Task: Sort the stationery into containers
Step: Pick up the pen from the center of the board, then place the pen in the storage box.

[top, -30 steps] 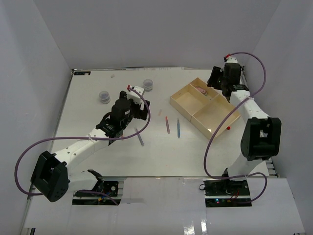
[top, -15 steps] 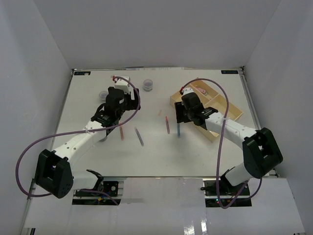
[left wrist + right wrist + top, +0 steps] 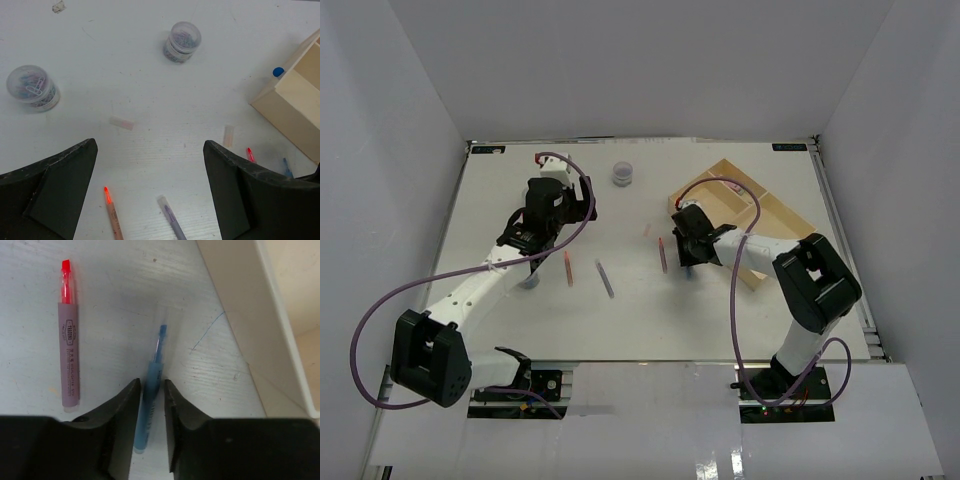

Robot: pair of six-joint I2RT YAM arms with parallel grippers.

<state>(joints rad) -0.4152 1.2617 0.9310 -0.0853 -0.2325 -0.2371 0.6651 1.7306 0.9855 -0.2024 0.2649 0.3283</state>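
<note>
My right gripper [image 3: 688, 250] is down on the table just left of the beige tray [image 3: 775, 215], shut on a blue pen [image 3: 150, 405] that lies on the surface between its narrow jaws [image 3: 149, 385]. A pink pen [image 3: 69, 340] lies parallel to it on the left [image 3: 662, 256]. My left gripper [image 3: 563, 208] is wide open and empty [image 3: 150, 145], held above the table. An orange pen [image 3: 114, 220] and a purple pen [image 3: 172, 220] lie below it [image 3: 568, 268] [image 3: 606, 279]. Two grey tubs [image 3: 33, 87] [image 3: 182, 41] stand beyond.
Two small pale pieces [image 3: 122, 123] [image 3: 228, 135] lie loose on the table. A small blue round piece [image 3: 278, 72] sits by the tray's corner [image 3: 300, 100]. One tub [image 3: 622, 174] stands at the far middle. White walls enclose the table.
My right arm swung from the tray's far corner down to the blue pen and its jaws closed around it. My left arm moved farther back and left, still open.
</note>
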